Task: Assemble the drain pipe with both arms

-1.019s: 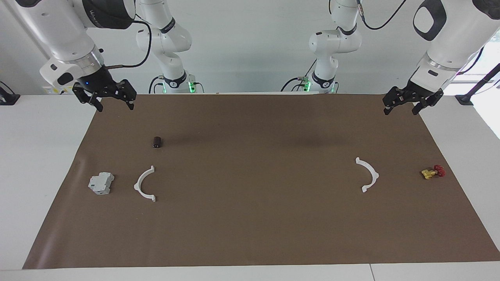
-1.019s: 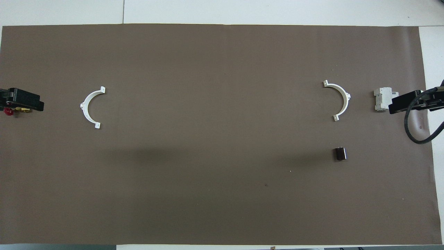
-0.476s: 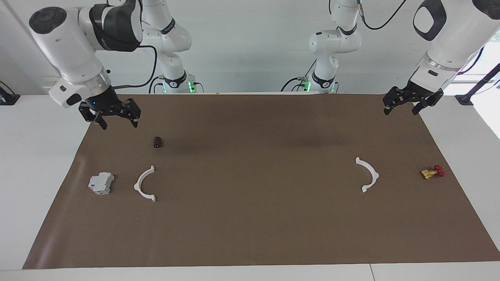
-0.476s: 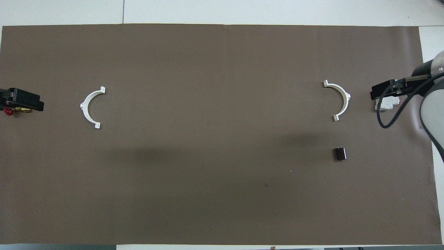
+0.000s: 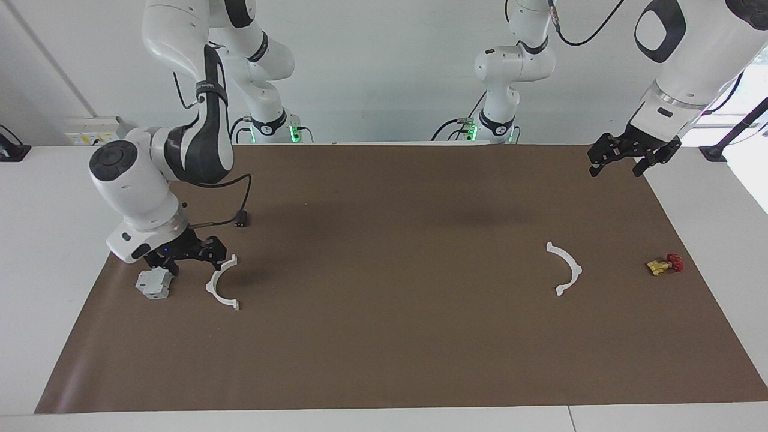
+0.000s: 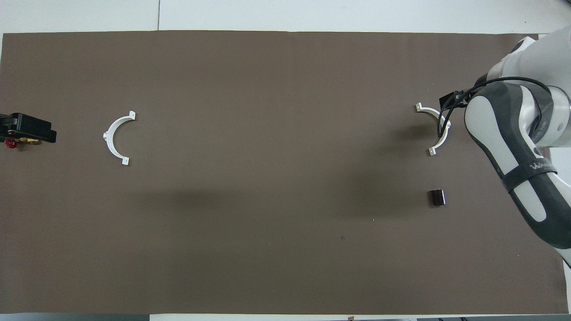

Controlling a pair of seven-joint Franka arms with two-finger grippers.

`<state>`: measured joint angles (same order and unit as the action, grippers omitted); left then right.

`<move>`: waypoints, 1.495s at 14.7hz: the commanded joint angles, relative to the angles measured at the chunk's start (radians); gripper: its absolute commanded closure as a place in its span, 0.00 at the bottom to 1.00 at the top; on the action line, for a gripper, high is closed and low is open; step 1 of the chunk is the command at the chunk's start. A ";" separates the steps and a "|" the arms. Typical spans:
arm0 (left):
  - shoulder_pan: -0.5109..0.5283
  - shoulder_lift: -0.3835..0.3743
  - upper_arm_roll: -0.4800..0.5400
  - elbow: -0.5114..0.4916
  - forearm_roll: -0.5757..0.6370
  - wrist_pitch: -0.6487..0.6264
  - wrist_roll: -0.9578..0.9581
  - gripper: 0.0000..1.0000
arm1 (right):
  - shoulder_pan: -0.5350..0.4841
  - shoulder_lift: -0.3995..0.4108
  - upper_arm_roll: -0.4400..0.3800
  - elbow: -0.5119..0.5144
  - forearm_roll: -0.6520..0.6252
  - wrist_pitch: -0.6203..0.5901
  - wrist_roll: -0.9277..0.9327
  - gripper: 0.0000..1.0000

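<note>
Brown-covered counter: two half-rings lie apart, unjoined; right gripper open beside one, left gripper open, empty.

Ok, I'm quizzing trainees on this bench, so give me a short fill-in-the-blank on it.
1. The right gripper is low between the white half-ring and the ____ block.
2. The left gripper hangs open, holding ____.
3. The two half-rings lie ____, the other beside the red-and-yellow part.

Missing: grey; nothing; apart
</note>
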<state>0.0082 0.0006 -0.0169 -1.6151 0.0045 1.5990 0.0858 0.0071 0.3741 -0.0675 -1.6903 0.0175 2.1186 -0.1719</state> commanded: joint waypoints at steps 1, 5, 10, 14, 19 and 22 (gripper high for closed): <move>0.001 -0.017 0.003 -0.012 0.012 -0.010 0.003 0.00 | -0.018 0.022 0.006 -0.081 0.019 0.119 -0.111 0.05; 0.003 -0.025 0.003 -0.022 0.012 -0.037 -0.006 0.00 | -0.022 0.029 0.006 -0.138 0.050 0.184 -0.170 0.26; 0.003 -0.071 0.003 -0.184 0.012 0.160 0.006 0.00 | -0.035 0.040 0.006 -0.169 0.052 0.234 -0.178 0.41; 0.004 -0.032 0.003 -0.293 0.012 0.338 0.008 0.00 | -0.033 0.039 0.006 -0.190 0.052 0.257 -0.198 0.52; 0.012 0.096 0.003 -0.361 0.012 0.535 0.008 0.01 | -0.033 0.034 0.006 -0.215 0.052 0.277 -0.202 0.56; 0.030 0.183 0.003 -0.374 0.012 0.668 0.011 0.02 | -0.033 0.032 0.006 -0.224 0.052 0.279 -0.202 0.77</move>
<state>0.0192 0.1392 -0.0164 -1.9759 0.0052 2.1828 0.0838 -0.0155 0.4217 -0.0681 -1.8872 0.0489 2.3765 -0.3388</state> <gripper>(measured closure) 0.013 0.612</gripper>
